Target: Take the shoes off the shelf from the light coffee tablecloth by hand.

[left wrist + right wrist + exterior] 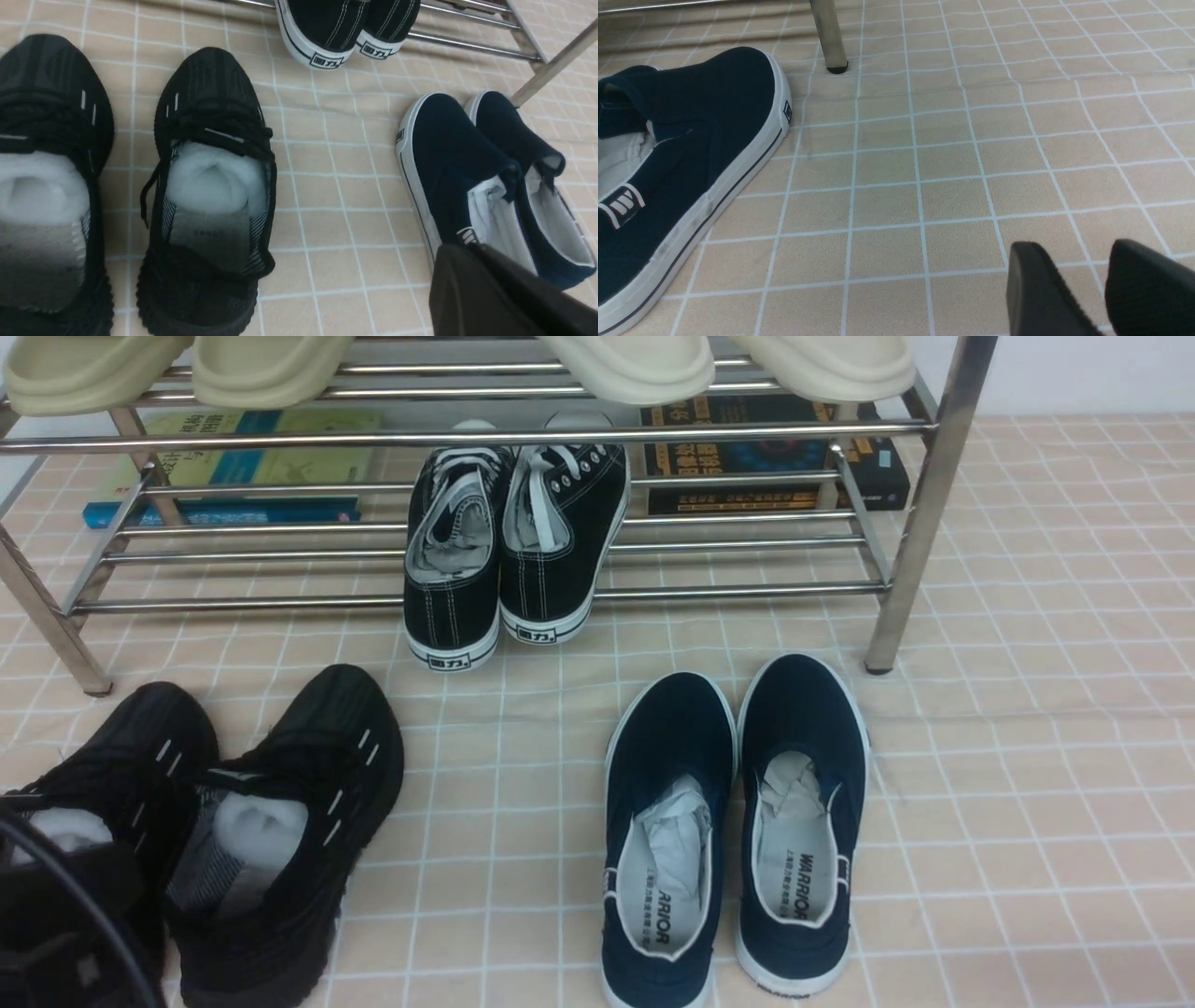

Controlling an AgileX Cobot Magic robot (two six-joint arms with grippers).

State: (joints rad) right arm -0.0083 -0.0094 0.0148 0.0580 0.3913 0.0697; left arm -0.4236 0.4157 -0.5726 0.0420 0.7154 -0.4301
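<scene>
The shoes, a pair of all-black knit sneakers (pixel 308 803) stuffed with white paper, stand side by side on the tablecloth (pixel 1027 756) at the front left, off the shelf (pixel 467 434). The left wrist view shows the same sneakers (pixel 210 186) from close above. My left gripper (pixel 460 249) is shut and holds nothing. It hangs over the left sneaker. Part of my left arm (pixel 56 933) covers the left sneaker's heel. My right gripper (pixel 1073 252) is open and empty, low over bare cloth to the right of the navy shoes.
Black canvas lace-ups (pixel 513 551) with white soles lean on the shelf's lower tier, heels over the front bar. Navy slip-ons (pixel 738 821) stand on the cloth front centre. Cream slippers (pixel 261 369) fill the top tier. Books (pixel 775 457) lie behind the shelf. A shelf leg (pixel 829 37) stands near the navy shoes.
</scene>
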